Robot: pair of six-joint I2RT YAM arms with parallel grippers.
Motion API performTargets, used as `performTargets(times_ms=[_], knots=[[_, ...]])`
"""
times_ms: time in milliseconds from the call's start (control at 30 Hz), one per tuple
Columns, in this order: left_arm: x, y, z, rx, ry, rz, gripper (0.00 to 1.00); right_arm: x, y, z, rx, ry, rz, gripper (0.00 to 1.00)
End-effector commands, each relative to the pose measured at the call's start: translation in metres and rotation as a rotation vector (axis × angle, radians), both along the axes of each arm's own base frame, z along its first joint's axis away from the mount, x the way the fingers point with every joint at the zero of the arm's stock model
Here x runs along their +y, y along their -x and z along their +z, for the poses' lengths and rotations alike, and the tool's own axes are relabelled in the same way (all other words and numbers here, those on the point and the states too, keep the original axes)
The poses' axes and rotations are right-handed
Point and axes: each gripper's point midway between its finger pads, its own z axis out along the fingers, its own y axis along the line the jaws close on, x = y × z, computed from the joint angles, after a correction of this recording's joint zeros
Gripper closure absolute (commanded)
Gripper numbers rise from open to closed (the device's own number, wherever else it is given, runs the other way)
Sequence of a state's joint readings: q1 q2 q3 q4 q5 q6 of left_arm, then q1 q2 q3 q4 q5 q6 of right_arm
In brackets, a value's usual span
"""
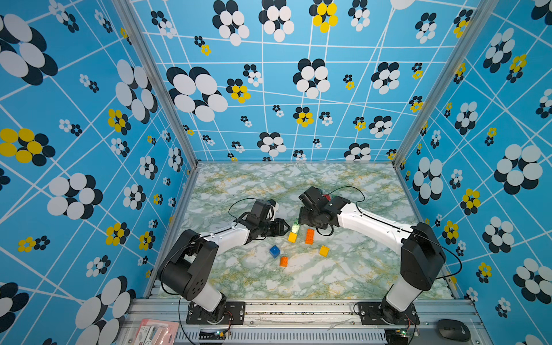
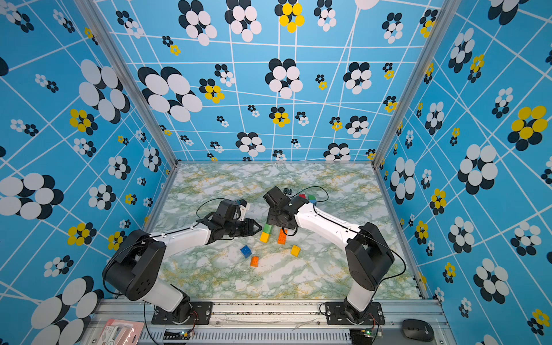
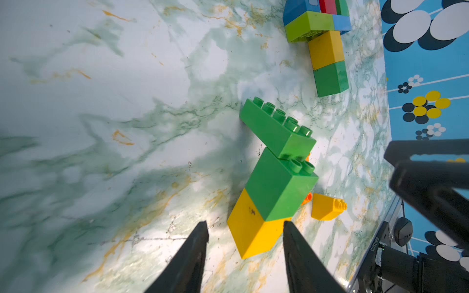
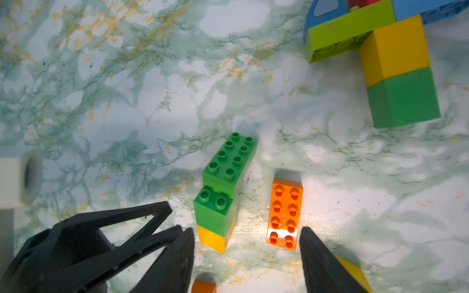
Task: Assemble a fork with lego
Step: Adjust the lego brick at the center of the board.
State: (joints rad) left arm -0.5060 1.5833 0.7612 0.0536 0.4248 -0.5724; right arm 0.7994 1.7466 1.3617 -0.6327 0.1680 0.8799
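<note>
a green-and-yellow lego stack (image 3: pixel 276 187) lies on the surface (image 1: pixel 268 185) between the left hand (image 3: pixel 245 224) and right hand (image 4: pixel 246 230), both part open and empty. an orange oblong brick (image 4: pixel 285 215) sits just beside it. likely next: grip the stack, align studs, press on.
</note>
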Motion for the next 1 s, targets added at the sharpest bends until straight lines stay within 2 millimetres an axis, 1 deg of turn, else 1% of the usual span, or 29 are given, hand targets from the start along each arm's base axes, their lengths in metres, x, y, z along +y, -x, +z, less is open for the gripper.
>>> performTargets(times_ms=[0,167,300,467,567,700,767,867,967], knots=[[0.006,0.003,-0.015,0.026,-0.057,0.007,0.49,0.006,0.001,-0.015,0.027,0.015,-0.041,0.28],[0.011,0.006,-0.022,0.036,-0.081,0.035,0.51,0.016,-0.007,-0.022,0.056,0.034,-0.037,0.29],[0.015,0.008,-0.020,0.018,-0.086,0.050,0.52,0.018,-0.008,-0.033,0.087,0.068,-0.029,0.30],[0.016,0.008,-0.015,-0.002,-0.075,0.053,0.52,0.018,-0.007,-0.041,0.128,0.123,-0.007,0.36],[0.015,0.008,-0.015,-0.001,-0.072,0.048,0.53,0.020,-0.005,-0.044,0.146,0.134,0.007,0.40],[0.016,0.008,-0.016,-0.002,-0.072,0.049,0.53,0.018,-0.001,-0.050,0.169,0.155,0.015,0.44],[0.016,0.008,-0.016,-0.001,-0.070,0.049,0.53,0.023,-0.006,-0.043,0.156,0.143,0.020,0.45],[0.016,0.008,-0.016,-0.001,-0.067,0.048,0.53,0.025,-0.005,-0.045,0.167,0.153,0.030,0.45],[0.016,0.008,-0.016,0.002,-0.065,0.049,0.52,0.025,-0.004,-0.045,0.169,0.161,0.035,0.50]])
